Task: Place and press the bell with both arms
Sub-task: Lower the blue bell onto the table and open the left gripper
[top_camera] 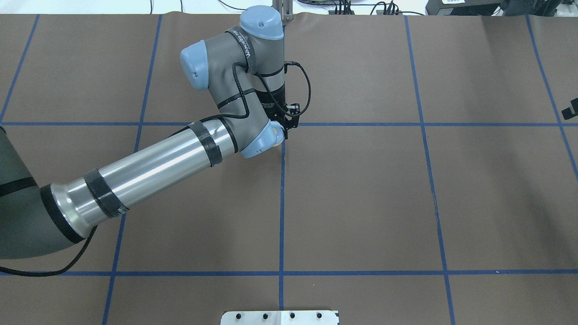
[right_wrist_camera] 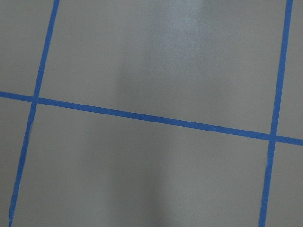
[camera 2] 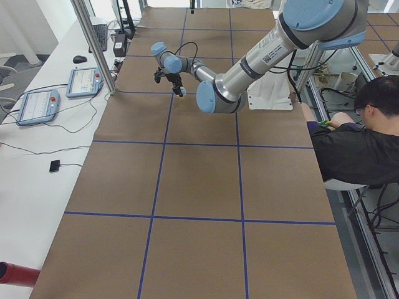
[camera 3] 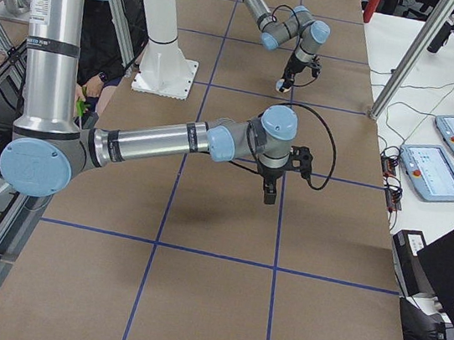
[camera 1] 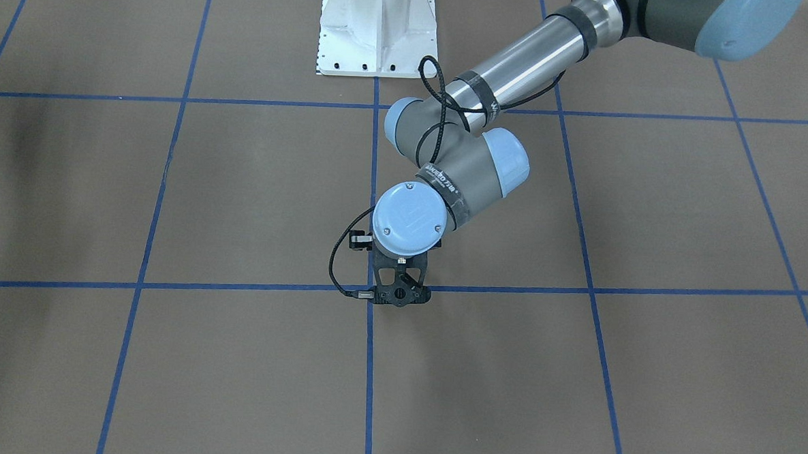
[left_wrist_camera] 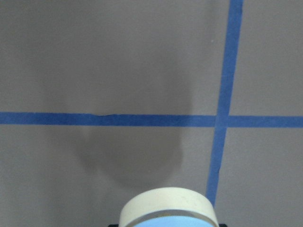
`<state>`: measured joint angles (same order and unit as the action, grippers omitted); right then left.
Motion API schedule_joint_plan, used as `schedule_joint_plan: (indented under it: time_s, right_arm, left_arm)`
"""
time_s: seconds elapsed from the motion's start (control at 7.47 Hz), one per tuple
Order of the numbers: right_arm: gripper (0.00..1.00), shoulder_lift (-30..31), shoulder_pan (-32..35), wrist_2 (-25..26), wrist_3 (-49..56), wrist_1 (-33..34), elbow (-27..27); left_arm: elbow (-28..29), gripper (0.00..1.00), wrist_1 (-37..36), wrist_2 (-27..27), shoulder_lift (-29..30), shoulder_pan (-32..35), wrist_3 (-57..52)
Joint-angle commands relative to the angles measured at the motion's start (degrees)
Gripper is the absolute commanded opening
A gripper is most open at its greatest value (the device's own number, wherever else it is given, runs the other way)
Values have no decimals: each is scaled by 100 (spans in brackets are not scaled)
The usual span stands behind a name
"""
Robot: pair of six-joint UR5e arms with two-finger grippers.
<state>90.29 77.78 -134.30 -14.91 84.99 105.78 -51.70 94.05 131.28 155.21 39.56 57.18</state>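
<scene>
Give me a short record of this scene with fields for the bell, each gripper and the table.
bell: held by the left gripper, cream base ring facing the table, seemingly just above it
left gripper: shut on the bell, near a crossing of the blue tape lines
right gripper: hovering over the table well away from the bell; open
table: brown cover
</scene>
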Motion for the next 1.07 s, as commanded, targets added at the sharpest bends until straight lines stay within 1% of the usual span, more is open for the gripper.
schedule_joint_plan:
  time_s: [0.0, 0.13, 0.27, 0.4, 0.67, 0.94]
  right_arm:
    - [100, -2, 0, 0, -39, 0, 4]
    - [100, -2, 0, 0, -39, 0, 4]
    - [100, -2, 0, 0, -39, 0, -5]
    - [100, -2, -9, 0, -47, 0, -5]
    - [100, -11, -26, 9, -48, 0, -5]
    - [100, -178, -26, -9, -213, -9, -5]
  left_arm:
    - [308, 39, 619, -76, 53, -133, 275]
    - [319, 50, 675, -267, 62, -168, 276]
    - [319, 68, 685, -295, 71, -168, 276]
    - [275, 100, 737, -304, 71, -168, 276]
    - [170, 100, 685, -313, 62, -142, 259]
    - [-259, 100, 510, -296, -8, 138, 215]
